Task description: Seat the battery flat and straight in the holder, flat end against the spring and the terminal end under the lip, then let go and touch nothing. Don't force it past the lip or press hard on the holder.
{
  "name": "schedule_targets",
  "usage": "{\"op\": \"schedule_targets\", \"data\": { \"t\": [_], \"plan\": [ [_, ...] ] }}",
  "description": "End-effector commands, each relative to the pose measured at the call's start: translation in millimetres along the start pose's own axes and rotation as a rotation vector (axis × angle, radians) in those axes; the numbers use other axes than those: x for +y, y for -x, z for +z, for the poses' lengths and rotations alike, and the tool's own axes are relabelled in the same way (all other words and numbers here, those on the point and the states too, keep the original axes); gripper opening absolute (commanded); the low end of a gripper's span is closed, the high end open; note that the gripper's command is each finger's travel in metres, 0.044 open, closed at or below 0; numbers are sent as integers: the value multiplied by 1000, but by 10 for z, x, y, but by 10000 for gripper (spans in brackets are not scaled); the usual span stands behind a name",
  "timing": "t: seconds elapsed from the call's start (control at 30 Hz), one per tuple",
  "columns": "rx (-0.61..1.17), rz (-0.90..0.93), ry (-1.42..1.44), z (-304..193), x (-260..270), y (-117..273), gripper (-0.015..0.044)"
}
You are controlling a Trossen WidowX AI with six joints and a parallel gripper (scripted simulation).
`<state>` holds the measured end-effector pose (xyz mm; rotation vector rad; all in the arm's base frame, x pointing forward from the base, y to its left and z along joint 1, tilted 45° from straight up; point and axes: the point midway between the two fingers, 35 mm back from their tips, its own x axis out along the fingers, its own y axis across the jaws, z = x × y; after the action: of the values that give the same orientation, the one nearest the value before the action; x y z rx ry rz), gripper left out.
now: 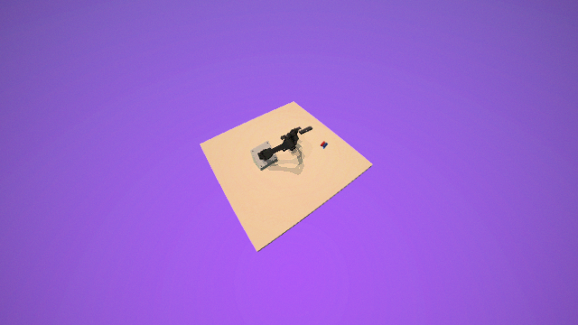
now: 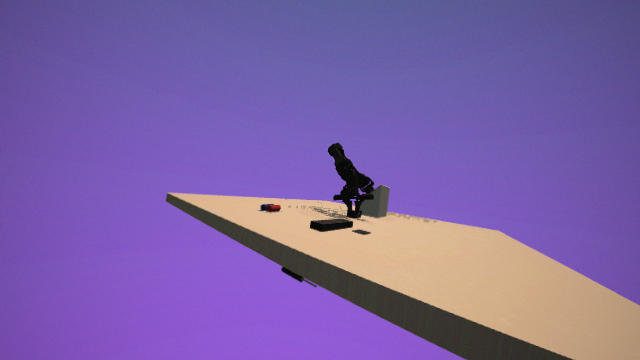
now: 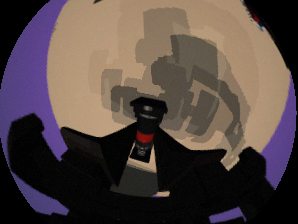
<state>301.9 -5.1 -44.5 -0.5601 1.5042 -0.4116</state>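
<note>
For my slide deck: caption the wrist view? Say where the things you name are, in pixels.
Black parallel-jaw gripper (image 3: 145,125) shut on a red-banded black cylinder (image 3: 145,136).

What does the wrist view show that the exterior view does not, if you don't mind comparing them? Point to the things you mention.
Only wrist: the red band (image 3: 145,136) on the dark cylinder (image 3: 149,124) gripped between the fingers.
Only exterior: the arm's raised links (image 2: 347,169) and a dark piece (image 2: 292,274) below the table edge.
Both: gripper (image 2: 354,211) (image 3: 145,125), tabletop (image 2: 450,260) (image 3: 75,65), red-and-blue objects (image 2: 270,207) (image 3: 257,21).

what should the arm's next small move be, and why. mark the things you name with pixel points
Probably ease the gripper (image 1: 293,139) (image 2: 354,212) (image 3: 145,125) sideways toward the black box (image 1: 306,130) (image 2: 331,225), likely the holder, before lowering: it grips the red-banded battery (image 3: 145,136) beside the box, not over it.
</note>
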Motion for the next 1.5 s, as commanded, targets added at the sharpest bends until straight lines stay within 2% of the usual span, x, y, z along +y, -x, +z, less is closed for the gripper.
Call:
{"op": "schedule_targets", "data": {
  "t": [0.0,0.1,0.53,0.6,0.8,0.87,1.47],
  "plan": [
    [-1,0,3,5,1,-2,105],
    [-1,0,3,5,1,-2,182],
    [0,1,0,-7,26,149,182],
    [0,-1,9,-12,45,193,234],
    [0,5,1,-52,146,803,392],
    [0,4,0,-64,154,874,440],
    [0,5,0,-53,175,871,440]
  ]
}}
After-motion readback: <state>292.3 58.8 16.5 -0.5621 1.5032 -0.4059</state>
